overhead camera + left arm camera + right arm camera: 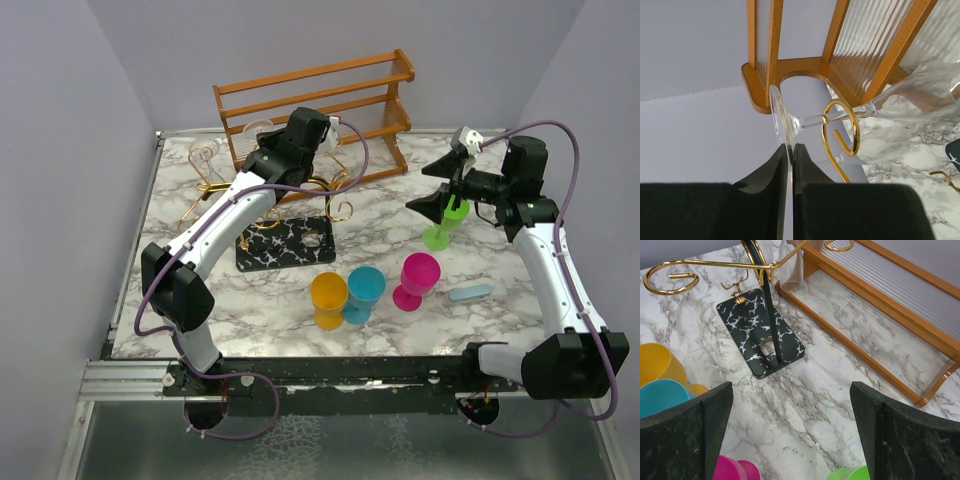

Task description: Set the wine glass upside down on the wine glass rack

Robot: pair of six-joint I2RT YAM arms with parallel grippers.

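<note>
Front of marble tabletop (250,305): orange goblet (328,298), blue goblet (365,290) and magenta goblet (418,278), standing loose and not part of the job. Right gripper (791,415): jaws wide apart, empty, parked over a green goblet (438,236), likely to keep clear. Middle: wine glass rack (280,245), gold scrolls on a black veined base. Left gripper (791,147): clamped on the foot of the wine glass (925,92), with the stem inside a scroll loop so the foot can catch. Rear: wooden shelf (315,85).

White links (218,222), black joints (168,285), purple cables (572,160)
</note>
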